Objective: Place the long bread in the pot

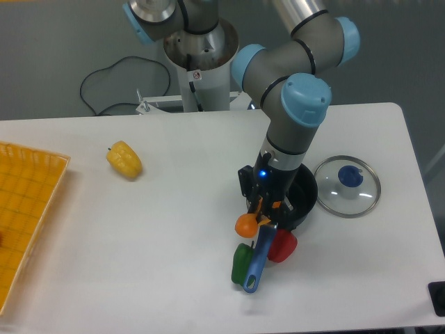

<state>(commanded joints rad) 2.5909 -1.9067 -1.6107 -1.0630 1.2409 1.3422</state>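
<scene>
At the near edge of the table, roughly 6 o'clock from the pot, lie a green pepper and a red pepper, one on either side of the pot's blue handle, which points toward the camera. Just above them the long bread hangs in the gripper; only its rounded orange end shows, at the pot's 7 o'clock rim, the rest hidden behind the fingers. Jaws are closed on the bread, near its upper part as far as can be told. The pot sits directly behind, mostly covered by the wrist. Judgement: glossy hard plastic, light, stiff, likely slippery; a grip near mid-length would hold steadier than one by the tip. Being longer than the pot is wide, it will probably rest tilted over the rim. At 3 o'clock from the pot lies the glass lid; far off at 10 o'clock a yellow pepper, and at 9 o'clock an orange tray.
</scene>
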